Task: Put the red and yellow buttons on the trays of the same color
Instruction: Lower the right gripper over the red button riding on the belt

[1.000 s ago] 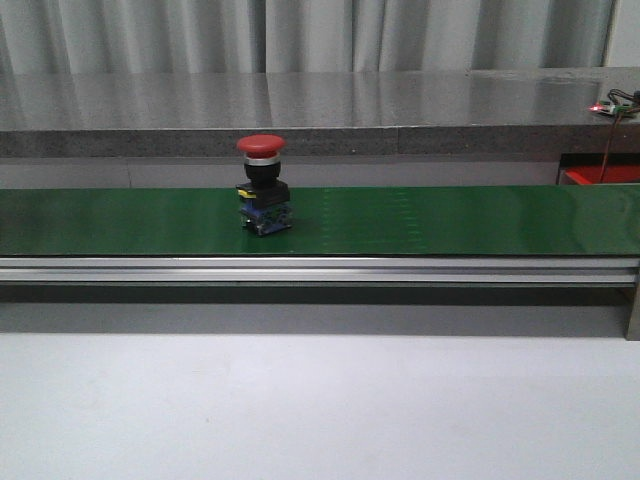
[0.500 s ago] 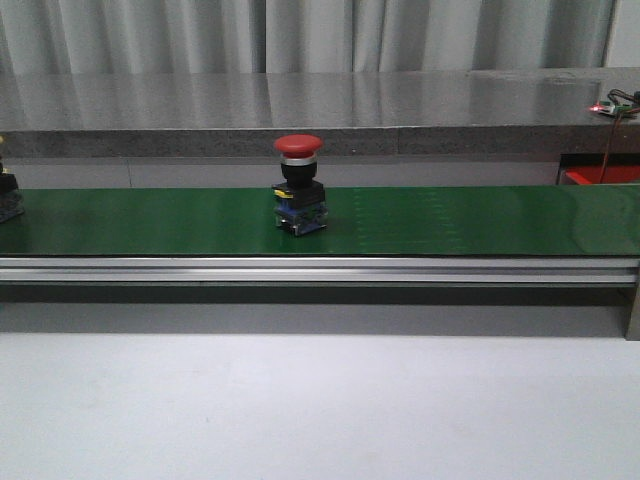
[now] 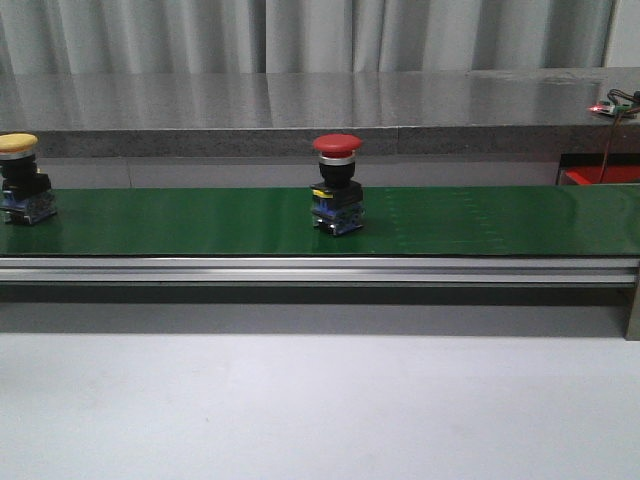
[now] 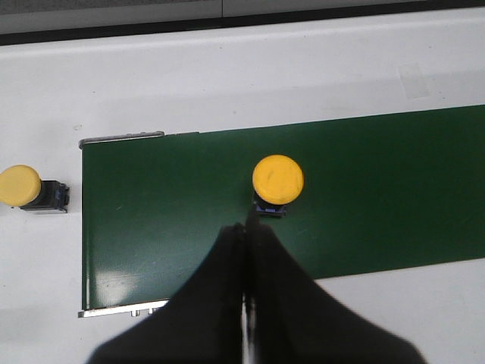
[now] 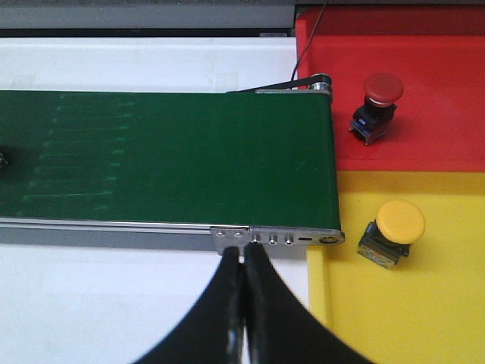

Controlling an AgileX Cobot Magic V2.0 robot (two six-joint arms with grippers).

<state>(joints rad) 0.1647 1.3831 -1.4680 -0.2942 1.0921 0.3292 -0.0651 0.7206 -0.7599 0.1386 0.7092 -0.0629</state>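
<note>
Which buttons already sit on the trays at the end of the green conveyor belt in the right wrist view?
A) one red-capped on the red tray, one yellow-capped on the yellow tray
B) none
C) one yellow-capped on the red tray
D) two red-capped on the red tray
A: the red-capped push button lies on the red plastic tray, and the yellow-capped push button lies on the yellow plastic tray.

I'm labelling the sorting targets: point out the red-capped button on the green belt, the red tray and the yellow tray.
Red-capped push button [image 3: 338, 146], front view, on its domed red cap.
Red plastic tray [image 5: 447, 121], right wrist view, on bare floor.
Yellow plastic tray [image 5: 394, 311], right wrist view, on bare floor.
</note>
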